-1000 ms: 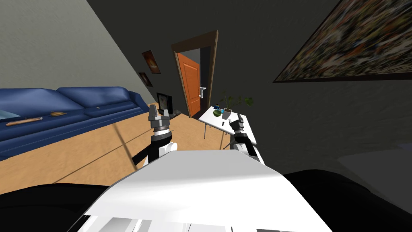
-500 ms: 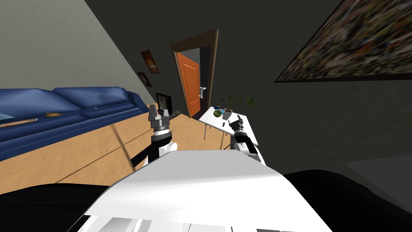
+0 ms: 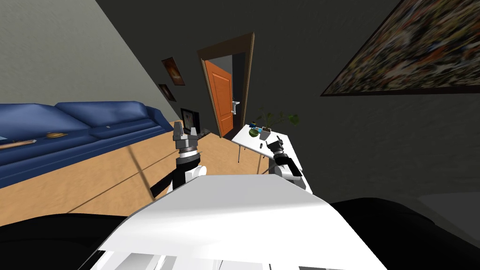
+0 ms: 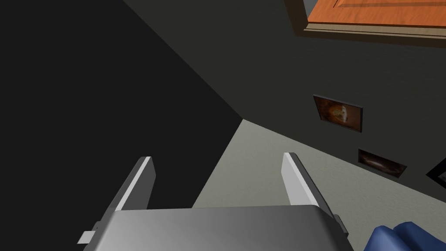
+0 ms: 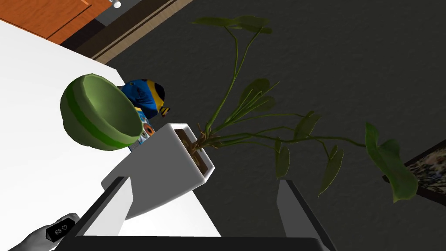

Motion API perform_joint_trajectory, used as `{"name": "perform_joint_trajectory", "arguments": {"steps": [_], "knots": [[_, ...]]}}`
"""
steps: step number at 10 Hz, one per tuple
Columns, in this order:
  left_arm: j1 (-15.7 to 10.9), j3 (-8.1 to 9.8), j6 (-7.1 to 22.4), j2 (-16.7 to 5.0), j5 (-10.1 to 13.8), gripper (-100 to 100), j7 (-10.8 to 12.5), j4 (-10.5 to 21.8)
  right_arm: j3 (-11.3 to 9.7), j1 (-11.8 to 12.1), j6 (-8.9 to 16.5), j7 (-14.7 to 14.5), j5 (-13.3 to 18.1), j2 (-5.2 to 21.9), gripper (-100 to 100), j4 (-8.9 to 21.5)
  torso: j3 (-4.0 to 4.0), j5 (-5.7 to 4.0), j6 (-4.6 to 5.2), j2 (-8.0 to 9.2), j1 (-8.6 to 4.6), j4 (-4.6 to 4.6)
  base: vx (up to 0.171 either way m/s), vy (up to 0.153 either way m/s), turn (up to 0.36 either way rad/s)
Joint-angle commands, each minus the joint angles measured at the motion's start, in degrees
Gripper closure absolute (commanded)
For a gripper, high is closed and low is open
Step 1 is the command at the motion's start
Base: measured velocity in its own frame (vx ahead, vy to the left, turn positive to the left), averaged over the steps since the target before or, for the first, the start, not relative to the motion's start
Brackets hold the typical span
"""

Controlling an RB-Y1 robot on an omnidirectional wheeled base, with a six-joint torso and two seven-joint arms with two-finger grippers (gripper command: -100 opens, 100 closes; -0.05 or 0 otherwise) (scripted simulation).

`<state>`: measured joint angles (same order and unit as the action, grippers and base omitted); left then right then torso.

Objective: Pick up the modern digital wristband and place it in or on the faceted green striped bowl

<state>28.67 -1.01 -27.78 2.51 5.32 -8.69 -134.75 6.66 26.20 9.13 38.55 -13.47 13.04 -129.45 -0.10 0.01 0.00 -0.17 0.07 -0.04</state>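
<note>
Hovering over the white table, the right gripper holds its fingers apart. The grey wristband, its display reading "69" and a heart, lies near it, with the green striped bowl farther off. The left gripper is likewise spread.

Left of the frame's centre in the head view, the left gripper is a dark grey box with two thin pale fingers. It sits on black and silver wrist rings and a white left forearm. To its right, the right gripper is dark, on a black-and-white right forearm. Seen close in the wrist views, the fingers are flat light grey blades with darker edges.
</note>
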Motion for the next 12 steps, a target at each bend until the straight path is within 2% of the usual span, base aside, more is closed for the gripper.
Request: {"name": "perform_joint_trajectory", "arguments": {"steps": [1, 2, 3, 4, 7, 8, 9, 10, 11, 12], "knots": [[0.0, 0.0, 0.0, 0.0, 0.0, 0, 0.0, 0.0, 0.55, -0.48, 2.33, 2.86, -0.94, 0.37, -100, 0.36, 0.0, 0.0, 0.0, 0.0, 0.0, 0.0, 0.041, 0.024, -0.01], [0.0, 0.0, 0.0, 0.0, 0.0, 0, 0.0, 0.0, 0.55, -0.48, 2.33, 3.38, -0.94, 0.37, -100, 0.36, 0.0, 0.0, -0.01, 0.01, 0.01, 0.0, 0.02, 0.01, 0.002], [0.0, 0.0, 0.0, 0.0, 0.0, 0, 0.0, 0.0, 1.41, -1.01, 5.04, 5.59, -2.7, 0.85, -100, 0.87, 0.03, 0.0, -0.01, 0.07, -0.03, 0.01, 0.031, 0.007, -0.018], [0.0, 0.0, 0.0, 0.0, 0.0, 0, 0.0, 0.0, 1.41, -1.01, 5.36, 6.9, -2.7, 0.85, -100, 0.87, 0.03, -0.01, 0.0, 0.05, -0.05, 0.01, 0.033, 0.01, -0.013], [0.0, 0.0, 0.0, 0.0, 0.0, 0, 0.0, 0.0, 3.17, -2.11, 10.63, 11.96, -6.29, 1.73, -100, 2.04, -0.01, 0.0, 0.0, -0.01, -0.02, -0.01, 0.051, 0.017, -0.017], [0.0, 0.0, 0.0, 0.0, 0.0, 0, 0.0, 0.0, 3.17, -2.11, 11.55, 13.67, -6.29, 1.73, -100, 2.04, -0.01, 0.0, 0.0, -0.01, -0.02, -0.01, 0.034, 0.019, -0.011], [0.0, 0.0, 0.0, 0.0, 0.0, 0, 0.0, 0.0, 4.06, -2.68, 13.43, 15.39, -8.1, 2.14, -100, 2.72, 0.01, 0.0, 0.0, 0.03, -0.01, 0.0, 0.044, 0.019, -0.023], [0.0, 0.0, 0.0, 0.0, 0.0, 0, 0.0, 0.0, 4.06, -2.68, 14.69, 17.08, -8.1, 2.14, -100, 2.72, 0.0, 0.0, 0.0, 0.0, -0.01, 0.0, 0.041, 0.017, -0.011], [0.0, 0.0, 0.0, 0.0, 0.0, 0, 0.0, 0.0, 4.06, -2.68, 14.69, 17.68, -8.1, 2.14, -100, 2.72, 0.0, 0.0, -0.01, 0.01, -0.02, 0.0, 0.017, 0.008, 0.002], [0.0, 0.0, 0.0, 0.0, 0.0, 0, 0.0, 0.0, 4.94, -3.27, 17.15, 19.87, -9.92, 2.55, -100, 3.45, 0.04, -0.01, 0.0, 0.08, -0.04, 0.01, 0.034, 0.011, -0.022]]}}
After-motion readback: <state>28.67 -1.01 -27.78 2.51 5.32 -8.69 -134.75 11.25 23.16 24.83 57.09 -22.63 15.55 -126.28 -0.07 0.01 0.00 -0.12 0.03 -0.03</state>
